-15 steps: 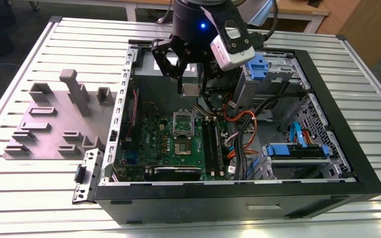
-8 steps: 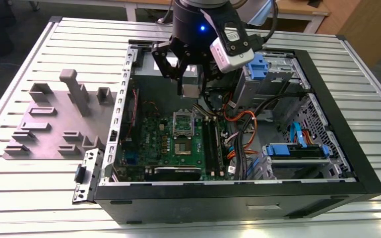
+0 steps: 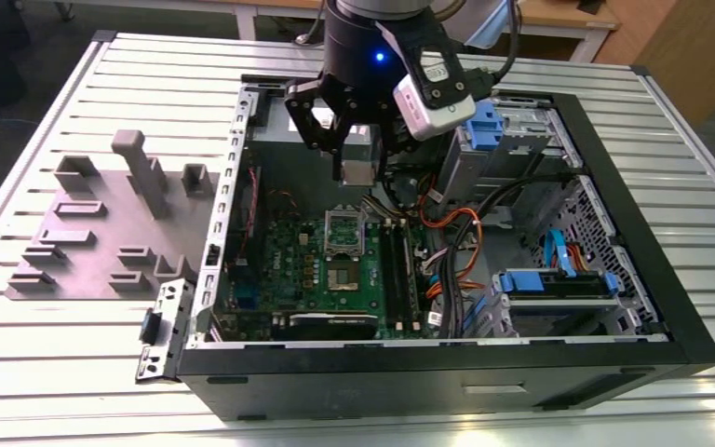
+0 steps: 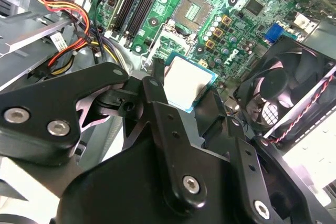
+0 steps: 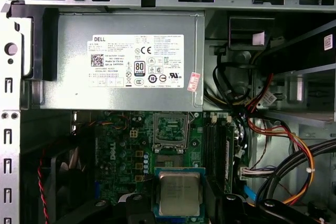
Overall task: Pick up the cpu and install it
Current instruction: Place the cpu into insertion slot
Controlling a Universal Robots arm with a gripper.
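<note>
My gripper (image 3: pixel 357 173) hangs inside the open computer case (image 3: pixel 457 358), shut on the cpu (image 3: pixel 357 170), a small square chip with a dull silvery top. In both wrist views the cpu (image 4: pixel 188 81) (image 5: pixel 179 192) sits level between the black fingers (image 4: pixel 157 108), above the green motherboard (image 3: pixel 332 279). The open metal socket frame (image 3: pixel 343 233) (image 5: pixel 169 129) (image 4: pixel 193 9) lies on the board below and a little ahead of the chip. The chip is apart from the socket, held in the air.
A big grey box with a white label (image 5: pixel 121 61) fills the case's back wall. A black fan (image 4: pixel 283 93) stands beside the gripper. Orange and black cables (image 3: pixel 457 228) and blue drive brackets (image 3: pixel 557 279) crowd the exterior view's right. A grey fixture block (image 3: pixel 109 228) lies outside the case.
</note>
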